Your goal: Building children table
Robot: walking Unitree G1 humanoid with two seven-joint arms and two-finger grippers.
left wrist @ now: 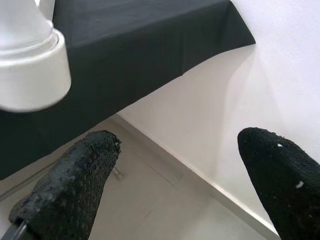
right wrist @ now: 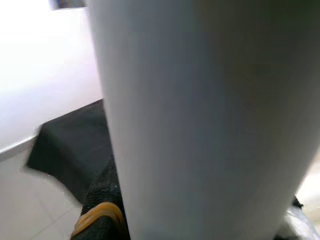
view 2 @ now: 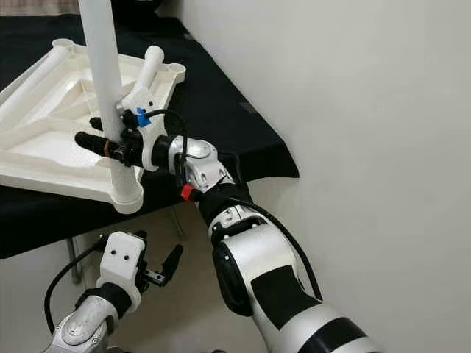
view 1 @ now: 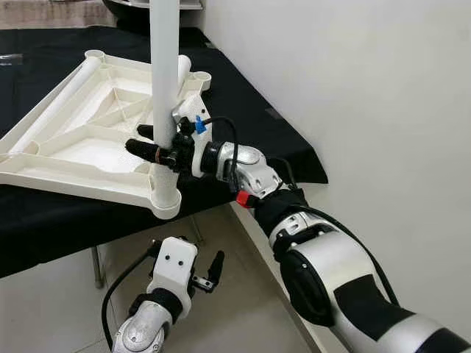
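Note:
An upturned white plastic tabletop (view 1: 70,147) lies on a black-covered table, ribs facing up. A white table leg (view 1: 164,81) stands upright in the near right corner socket (view 1: 167,200). My right gripper (view 1: 151,143) is shut on this leg just above the socket, its black fingers (view 1: 143,151) on either side of the tube. In the right wrist view the leg (right wrist: 200,115) sits very close. Two more white legs (view 1: 55,103) lie across the tabletop. My left gripper (view 1: 213,271) hangs open beyond the table edge, holding nothing, its pads (left wrist: 70,185) wide apart.
The black cloth (view 1: 243,103) drapes over the table edge next to a white wall (view 1: 368,88) on the right. A metal table leg (view 1: 97,266) and a tiled floor (view 1: 243,309) are below.

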